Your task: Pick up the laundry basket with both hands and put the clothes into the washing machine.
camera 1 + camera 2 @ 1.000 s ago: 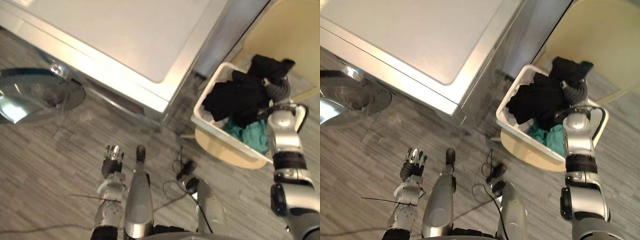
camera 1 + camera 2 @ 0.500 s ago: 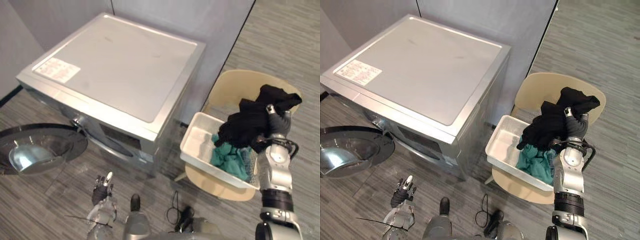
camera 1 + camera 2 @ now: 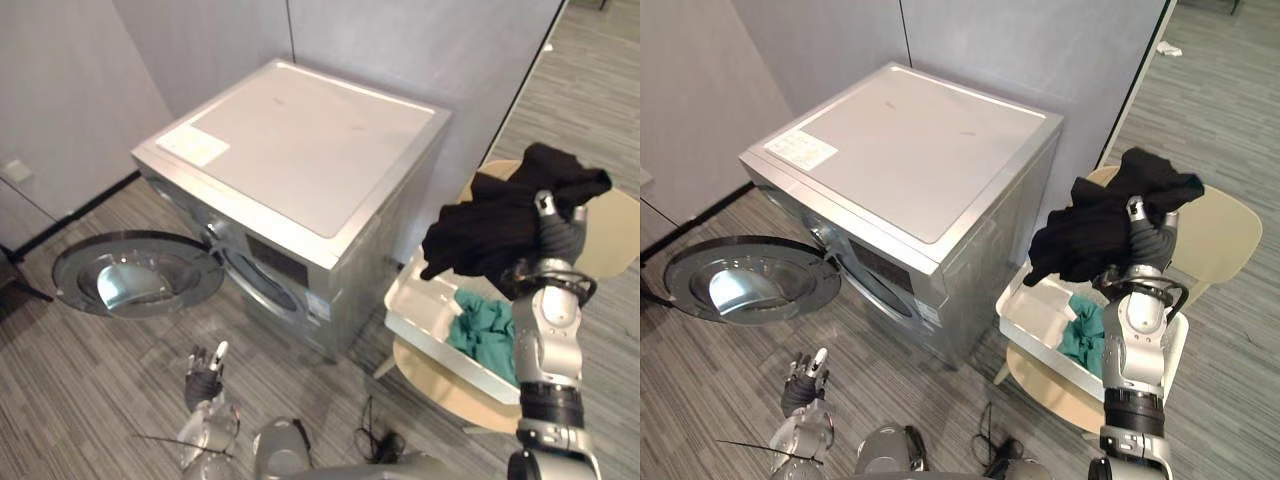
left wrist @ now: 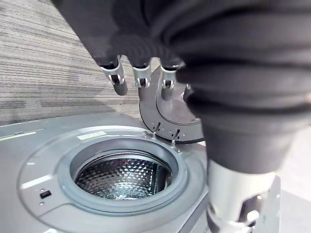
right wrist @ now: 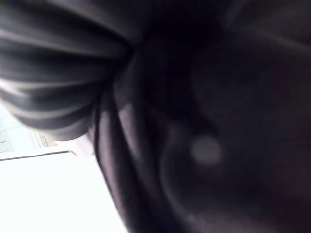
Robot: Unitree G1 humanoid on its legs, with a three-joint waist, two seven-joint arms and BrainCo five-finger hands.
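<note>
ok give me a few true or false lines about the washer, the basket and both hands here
1. The washing machine door is shut. False: it stands open.
2. A teal garment lies in the white basket. True.
3. The black garment lies in the basket. False: it hangs at the right hand, above the basket.
4. The left hand is open and holds nothing. True.
5. The basket sits on the floor. False: it rests on a pale chair.

Washing machine (image 3: pixel 300 150) is smooth metal (clothes (image 3: pixel 490 235): matt cloth)
</note>
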